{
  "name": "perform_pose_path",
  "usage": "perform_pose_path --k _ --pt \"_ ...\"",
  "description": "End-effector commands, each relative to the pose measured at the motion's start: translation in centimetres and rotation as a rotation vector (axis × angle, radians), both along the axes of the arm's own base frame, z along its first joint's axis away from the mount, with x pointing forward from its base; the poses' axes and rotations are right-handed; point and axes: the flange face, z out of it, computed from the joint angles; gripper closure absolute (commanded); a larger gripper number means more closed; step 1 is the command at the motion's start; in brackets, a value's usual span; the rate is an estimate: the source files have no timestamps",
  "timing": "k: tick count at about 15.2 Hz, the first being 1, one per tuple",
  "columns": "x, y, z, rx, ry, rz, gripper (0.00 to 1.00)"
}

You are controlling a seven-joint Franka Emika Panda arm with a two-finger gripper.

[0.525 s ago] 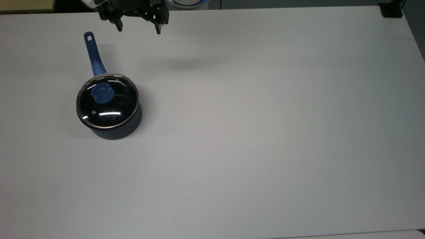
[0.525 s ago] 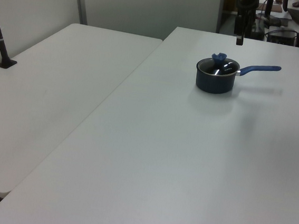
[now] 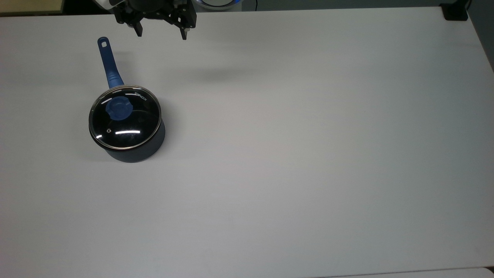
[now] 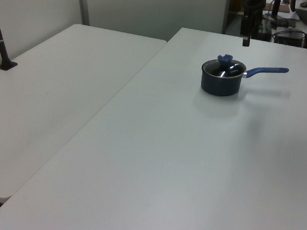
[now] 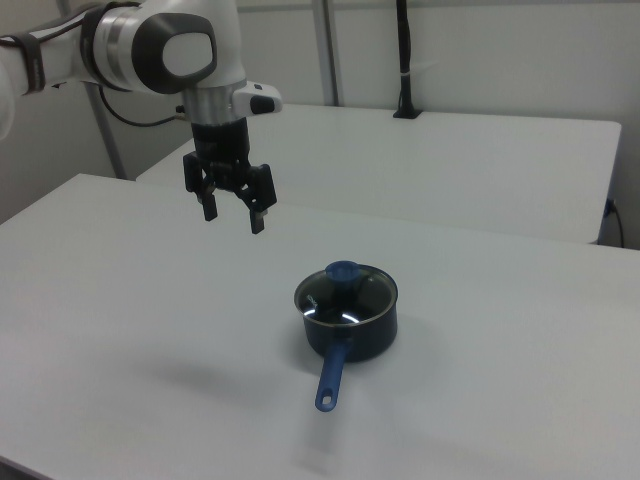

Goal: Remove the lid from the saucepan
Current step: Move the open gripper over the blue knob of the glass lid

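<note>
Lid (image 3: 125,116) seated on saucepan (image 3: 133,148), top view's left part of white table (image 3: 308,154). Gripper (image 5: 233,216) high above table, well apart from pan, jaws spread, empty.

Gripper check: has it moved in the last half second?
No. In the top view the gripper hangs open at the same spot near the table's far edge, right of the saucepan handle's tip.
</note>
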Motion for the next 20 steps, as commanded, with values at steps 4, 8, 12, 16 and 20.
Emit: perform_pose_path --k 4,8,12,16,20 --pt "0.2 -0.4 0.5 -0.013 -0.016 0.008 0.00" --pt "0.9 -0.8 0.6 -0.010 -0.065 -0.011 0.00" --pt "1.8 -1.9 -1.7 -0.013 -0.033 -0.030 0.00" --pt "4.0 -5.0 -2.1 -0.034 -0.106 -0.078 0.00" --pt "6.2 -5.4 -5.1 -0.050 -0.144 -0.106 0.00"
